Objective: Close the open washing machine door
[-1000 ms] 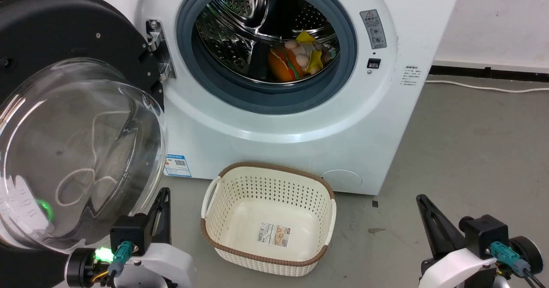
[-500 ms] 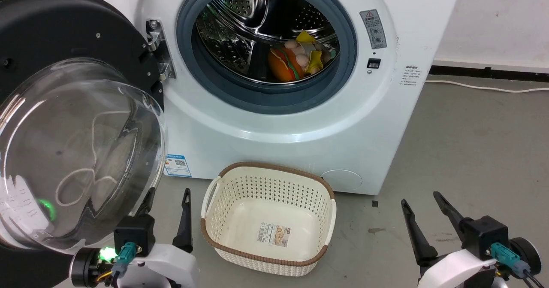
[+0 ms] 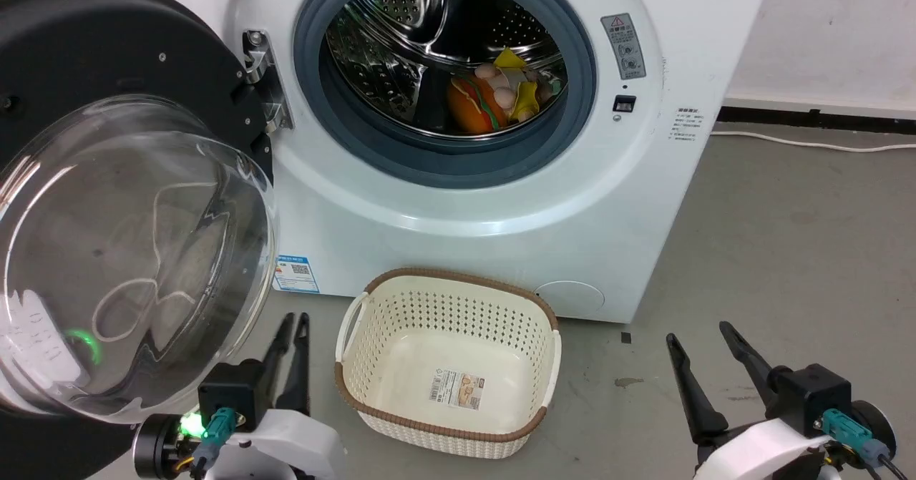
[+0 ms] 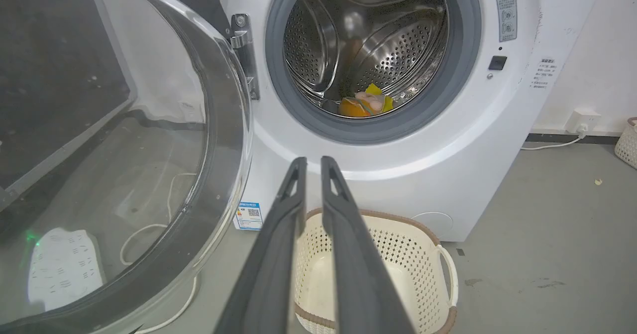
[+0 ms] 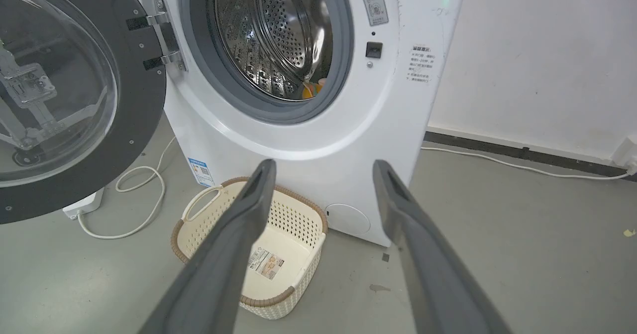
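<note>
Since half a second ago the left gripper (image 3: 295,317) has drawn its two dark fingers in from a wide spread to a narrow slit, while the right gripper (image 3: 696,331) keeps its fingers well parted; neither holds anything. On the left wrist view the left gripper (image 4: 313,160) shows its fingers nearly parallel with a slim gap along their whole length, and on the right wrist view the right gripper (image 5: 324,164) stands with a broad gap. The washing machine door (image 3: 136,251) hangs swung wide open at the left of the washing machine (image 3: 465,208), held by a metal hinge (image 3: 261,83) at the left edge of the porthole. Its broad glossy black rim frames a bulging clear glass bowl, through which the grey floor (image 3: 787,251) and a loop of white cable show, along with a green glint. The left gripper sits low, just beside the door's lower right edge and not touching it. The porthole is ringed by a grey rubber gasket (image 3: 444,165), with the perforated steel drum (image 3: 401,43) behind it and an orange soft toy (image 3: 476,104) lying with other small pieces at the drum's bottom. A blue sticker (image 3: 295,274) marks the machine's lower left corner. A cream perforated basket (image 3: 444,315) with a brown rim stands on the floor just before the machine's front, between the two grippers.
</note>
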{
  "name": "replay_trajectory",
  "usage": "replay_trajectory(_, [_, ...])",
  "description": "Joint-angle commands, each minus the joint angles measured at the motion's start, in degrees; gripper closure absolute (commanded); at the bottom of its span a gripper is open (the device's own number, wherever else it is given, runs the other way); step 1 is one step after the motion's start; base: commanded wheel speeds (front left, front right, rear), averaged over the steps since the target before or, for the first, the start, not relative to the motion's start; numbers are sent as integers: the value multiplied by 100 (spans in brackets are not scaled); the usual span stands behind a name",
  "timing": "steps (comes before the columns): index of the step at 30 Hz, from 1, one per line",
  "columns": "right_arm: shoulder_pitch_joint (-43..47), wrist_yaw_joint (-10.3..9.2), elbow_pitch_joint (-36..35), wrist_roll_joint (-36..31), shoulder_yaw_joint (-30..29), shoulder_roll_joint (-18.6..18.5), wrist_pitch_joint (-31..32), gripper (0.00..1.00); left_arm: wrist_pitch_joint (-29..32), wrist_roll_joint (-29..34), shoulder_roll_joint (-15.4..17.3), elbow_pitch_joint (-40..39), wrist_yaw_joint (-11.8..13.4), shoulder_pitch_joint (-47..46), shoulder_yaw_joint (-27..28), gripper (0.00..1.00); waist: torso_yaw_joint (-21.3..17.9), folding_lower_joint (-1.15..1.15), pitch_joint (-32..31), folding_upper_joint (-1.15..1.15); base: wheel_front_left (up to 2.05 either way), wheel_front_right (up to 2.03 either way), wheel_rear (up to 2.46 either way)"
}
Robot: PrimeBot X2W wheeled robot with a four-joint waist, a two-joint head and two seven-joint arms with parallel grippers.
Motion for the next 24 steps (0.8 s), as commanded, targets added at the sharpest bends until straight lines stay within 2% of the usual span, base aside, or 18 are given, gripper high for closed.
replay_trajectory(1, [45, 1, 43, 68, 19, 0, -55, 0, -60, -62, 1, 14, 42, 19, -43, 100, 3, 0, 2, 0, 0, 0, 0])
replay_trajectory(12, [72, 1, 145, 264, 35, 1, -187, 0, -192, -258, 1, -303, 130, -3, -47, 100, 82, 0, 5, 0, 0, 0, 0])
replay_trajectory(24, [144, 2, 311, 486, 36, 1, -331, 0, -335, -433, 1, -1167, 367, -78, 501, 100, 392, 0, -42, 0, 0, 0, 0])
